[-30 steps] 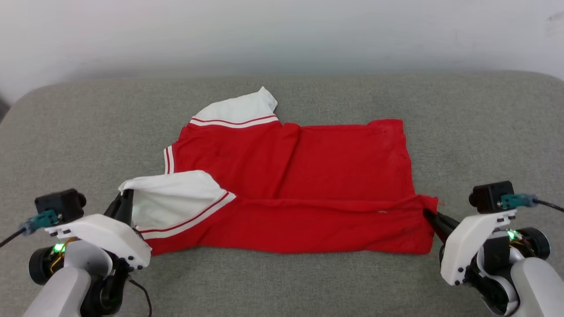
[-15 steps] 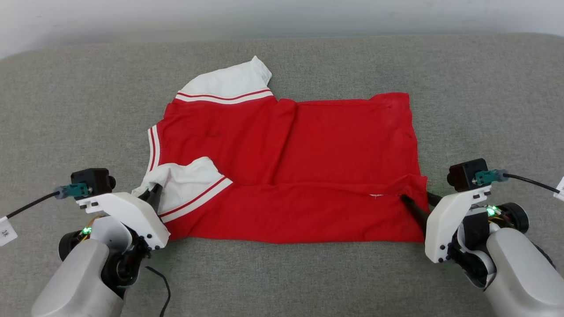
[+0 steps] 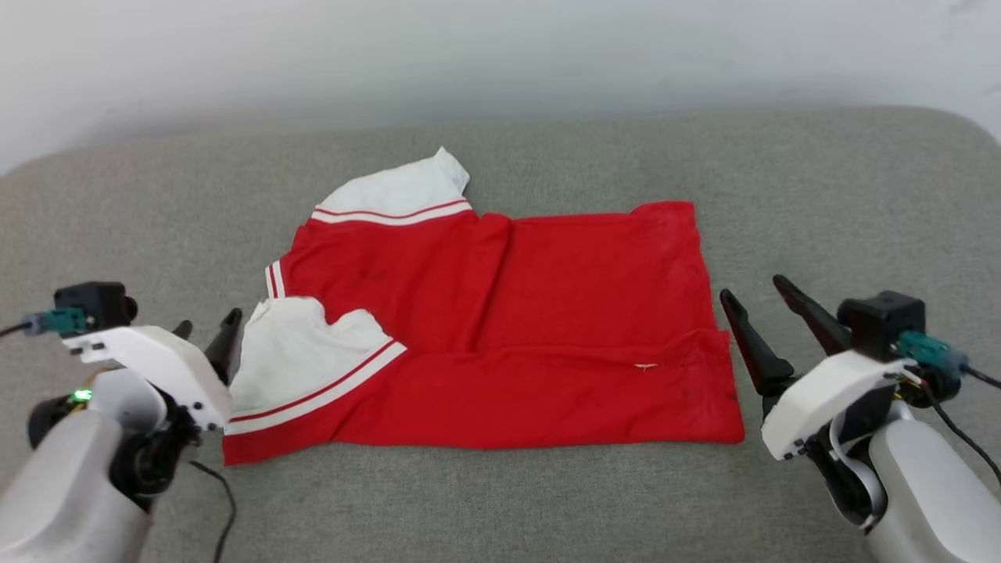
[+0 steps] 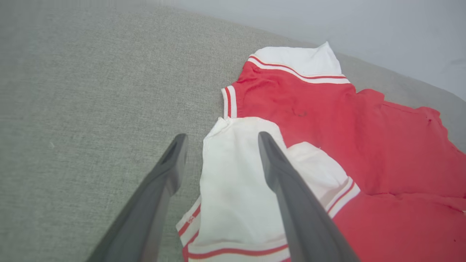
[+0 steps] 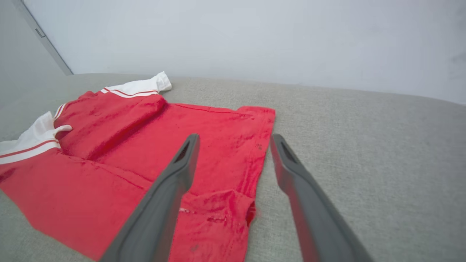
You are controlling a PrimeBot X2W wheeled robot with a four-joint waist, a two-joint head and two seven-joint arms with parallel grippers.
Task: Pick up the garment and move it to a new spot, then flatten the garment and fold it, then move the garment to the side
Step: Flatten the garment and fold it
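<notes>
Surface: grey woven cushion [image 3: 500,500], with a pale wall [image 3: 500,55] behind it at 12 o'clock.
Garment [image 3: 547,313]: red, lying spread on the middle of the cushion, neck end toward 9 o'clock.
Hem [image 3: 708,313]: the 3 o'clock edge of the garment, roughly straight.
Fold: the 6 o'clock long edge is turned up over the body; its edge makes a ridge running from 9 to 3 o'clock.
Near sleeve [image 3: 305,363]: white, lying on top at 8 o'clock of the garment, with its striped trim slanting.
Far sleeve [image 3: 399,191]: white, sticking out at 11 o'clock, flat on the cushion.
Collar [image 3: 274,280]: short striped band at the 9 o'clock edge, between the two sleeves.
Left gripper [image 3: 208,327]: at 9 o'clock of the garment, jaws wide, holding nothing. In the wrist view one finger crosses the near sleeve and the other bare cushion; I cannot tell whether either touches.
Right gripper [image 3: 755,291]: at 3 o'clock, just beside the hem, jaws wide and empty, fingers tilted toward 11 o'clock. In the wrist view one finger crosses the red body and the other bare cushion.
</notes>
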